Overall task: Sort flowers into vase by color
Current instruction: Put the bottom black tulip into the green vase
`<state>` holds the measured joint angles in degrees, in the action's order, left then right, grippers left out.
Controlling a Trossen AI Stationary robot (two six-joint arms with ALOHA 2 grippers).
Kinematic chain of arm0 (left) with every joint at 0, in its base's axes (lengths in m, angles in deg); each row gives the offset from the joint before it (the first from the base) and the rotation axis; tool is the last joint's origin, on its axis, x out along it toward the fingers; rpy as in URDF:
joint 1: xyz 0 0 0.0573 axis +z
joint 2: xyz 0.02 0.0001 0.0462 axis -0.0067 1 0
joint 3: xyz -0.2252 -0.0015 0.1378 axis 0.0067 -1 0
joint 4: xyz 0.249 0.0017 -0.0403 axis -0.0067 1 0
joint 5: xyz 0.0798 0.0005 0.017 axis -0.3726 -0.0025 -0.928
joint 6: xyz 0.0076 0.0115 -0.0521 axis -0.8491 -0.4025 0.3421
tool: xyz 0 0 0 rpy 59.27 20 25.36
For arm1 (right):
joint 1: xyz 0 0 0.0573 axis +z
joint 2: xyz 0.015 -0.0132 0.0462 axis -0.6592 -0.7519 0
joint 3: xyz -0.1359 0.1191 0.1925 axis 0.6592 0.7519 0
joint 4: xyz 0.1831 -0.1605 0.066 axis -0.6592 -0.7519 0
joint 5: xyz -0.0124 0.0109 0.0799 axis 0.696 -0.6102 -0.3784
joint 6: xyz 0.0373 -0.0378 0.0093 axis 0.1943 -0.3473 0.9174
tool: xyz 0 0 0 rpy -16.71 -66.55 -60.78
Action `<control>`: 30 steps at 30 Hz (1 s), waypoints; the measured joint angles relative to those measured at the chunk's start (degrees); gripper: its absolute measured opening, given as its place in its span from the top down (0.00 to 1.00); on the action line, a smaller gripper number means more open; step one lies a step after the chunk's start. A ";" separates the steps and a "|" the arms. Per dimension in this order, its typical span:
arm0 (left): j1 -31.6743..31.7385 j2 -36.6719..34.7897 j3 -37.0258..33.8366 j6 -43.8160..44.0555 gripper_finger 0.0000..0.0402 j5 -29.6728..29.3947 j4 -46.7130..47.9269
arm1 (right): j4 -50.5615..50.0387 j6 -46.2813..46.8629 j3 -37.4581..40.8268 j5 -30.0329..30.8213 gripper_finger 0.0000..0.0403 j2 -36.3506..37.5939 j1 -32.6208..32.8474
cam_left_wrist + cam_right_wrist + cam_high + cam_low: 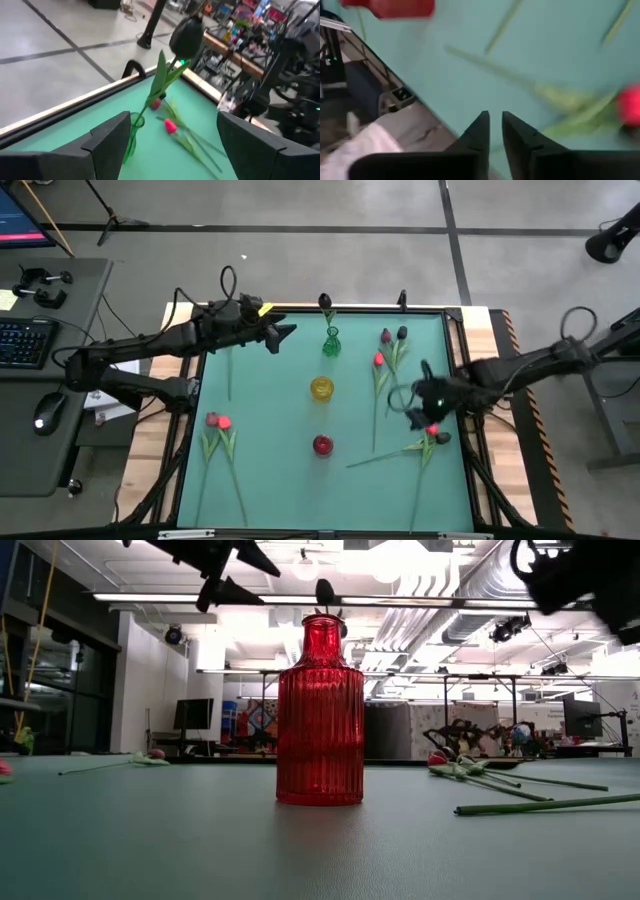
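Note:
Three vases stand in a row down the middle of the green mat: a green vase (331,343), a yellow vase (321,388) and a red vase (322,444). A near-black tulip (187,34) stands with its stem in the green vase (132,136). My left gripper (283,335) is open and empty, just left of that vase, held above the mat. My right gripper (413,416) is shut and empty above a red tulip (433,430) that lies on the mat; its head also shows in the right wrist view (627,102). More tulips lie flat at the right (385,352) and left (218,423).
The red vase (320,720) fills the middle of the low view, with stems (545,805) lying to its right. One long stem (380,457) lies slanting between the red vase and my right gripper. A desk with a keyboard (25,340) stands beyond the table's left edge.

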<state>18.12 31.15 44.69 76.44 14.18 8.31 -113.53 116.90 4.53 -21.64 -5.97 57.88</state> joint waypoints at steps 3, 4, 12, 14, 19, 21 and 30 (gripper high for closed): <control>1.19 -0.57 0.02 -1.70 0.29 2.03 2.63 | 1.79 20.23 0.01 2.54 0.78 -3.27 7.17; 1.69 -0.77 0.02 -2.48 0.29 2.66 3.35 | 1.61 28.31 0.02 3.50 0.74 -4.49 8.97; 5.75 -2.38 0.04 -4.41 0.29 7.19 6.94 | 3.88 56.95 0.07 7.29 0.47 -16.15 14.22; 6.60 -2.62 0.04 -4.40 0.29 8.33 7.25 | 5.22 57.57 0.10 6.22 0.44 -19.08 13.42; 7.47 -2.64 0.04 -5.80 0.29 10.68 7.25 | 6.22 58.41 0.11 4.14 0.40 -25.39 11.67; 7.47 -2.64 0.04 -6.41 0.29 10.70 7.33 | 6.26 58.41 0.11 3.42 0.40 -27.43 11.10; 7.45 -2.64 0.04 -5.83 0.29 10.68 7.08 | 5.89 58.36 0.11 3.06 0.40 -33.23 8.46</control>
<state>25.57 28.51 44.73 70.62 24.85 15.39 -107.63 175.26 4.64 -18.58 -39.20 66.33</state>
